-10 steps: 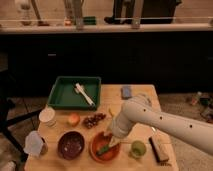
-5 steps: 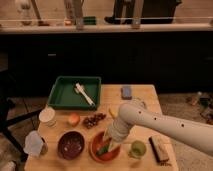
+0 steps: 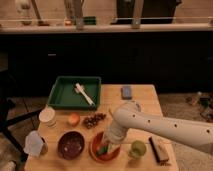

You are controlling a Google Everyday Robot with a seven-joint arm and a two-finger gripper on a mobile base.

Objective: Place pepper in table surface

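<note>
End effector [image 3: 108,145] in orange bowl [image 3: 93,148], seemingly at pepper [image 3: 103,149], grip unclear; open table surface [image 3: 146,102] behind.

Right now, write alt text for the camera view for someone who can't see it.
A white robot arm reaches from the right over a wooden table, its gripper inside an orange bowl near the front edge, at a small green pepper. A dark bowl and a light-green cup flank it; a green tray sits farther back.
</note>
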